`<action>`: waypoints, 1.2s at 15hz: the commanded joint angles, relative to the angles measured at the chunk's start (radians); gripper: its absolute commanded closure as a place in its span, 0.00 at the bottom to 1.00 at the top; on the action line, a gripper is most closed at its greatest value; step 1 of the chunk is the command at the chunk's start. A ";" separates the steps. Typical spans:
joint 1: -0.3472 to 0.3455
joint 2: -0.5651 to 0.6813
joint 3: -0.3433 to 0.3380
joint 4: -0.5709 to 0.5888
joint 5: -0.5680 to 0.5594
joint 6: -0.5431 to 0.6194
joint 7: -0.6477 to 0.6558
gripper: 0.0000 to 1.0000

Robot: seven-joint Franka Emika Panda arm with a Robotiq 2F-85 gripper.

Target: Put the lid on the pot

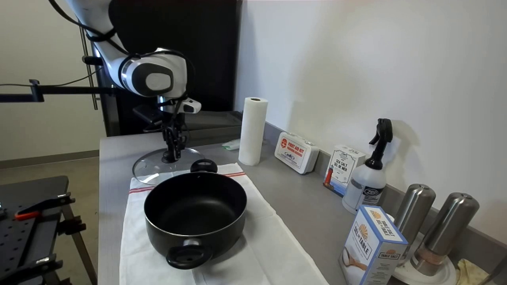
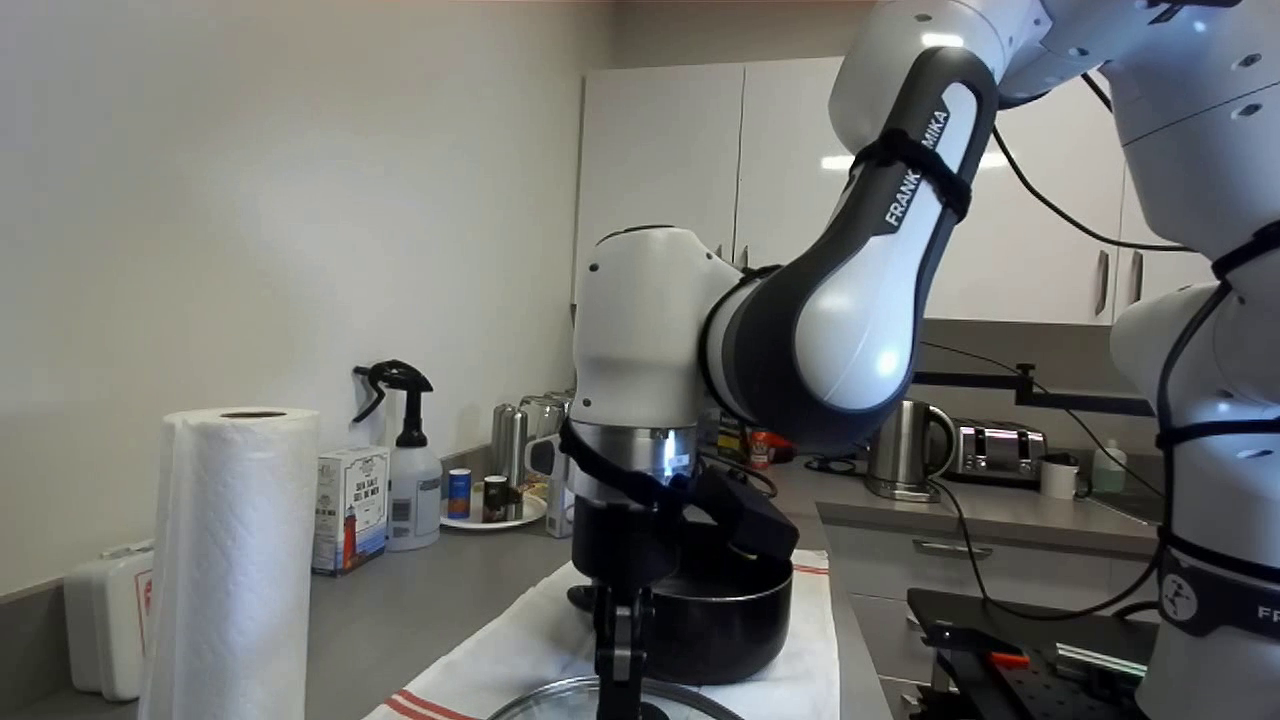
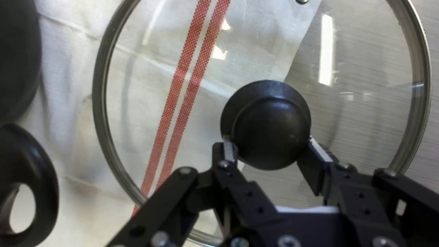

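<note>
The lid (image 1: 152, 166) is round see-through glass with a metal rim and black centre knob. It lies level, partly over a white cloth and partly over the grey counter, beside the pot; I cannot tell if it is slightly raised. It also shows in an exterior view (image 2: 560, 702) and the wrist view (image 3: 192, 113). My gripper (image 3: 271, 144) points down with one finger on each side of the knob, both appearing to touch it. The black pot (image 1: 166, 233) stands uncovered and upright on the cloth; part of it shows at the wrist view's left edge (image 3: 17, 61).
The cloth (image 1: 257, 253) has red stripes. A paper towel roll (image 1: 252, 130), first aid kit (image 1: 296, 152), sea salt box (image 1: 343, 168), spray bottle (image 1: 364, 186), table salt box (image 1: 370, 249) and two steel cylinders (image 1: 447, 225) stand along the wall.
</note>
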 commanded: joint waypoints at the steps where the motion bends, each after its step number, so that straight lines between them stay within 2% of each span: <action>1: 0.007 -0.088 0.020 -0.039 0.013 -0.038 -0.012 0.77; 9: 0.021 -0.180 0.044 -0.065 -0.009 -0.080 -0.002 0.77; 18: 0.023 -0.236 0.036 -0.076 -0.042 -0.102 0.032 0.77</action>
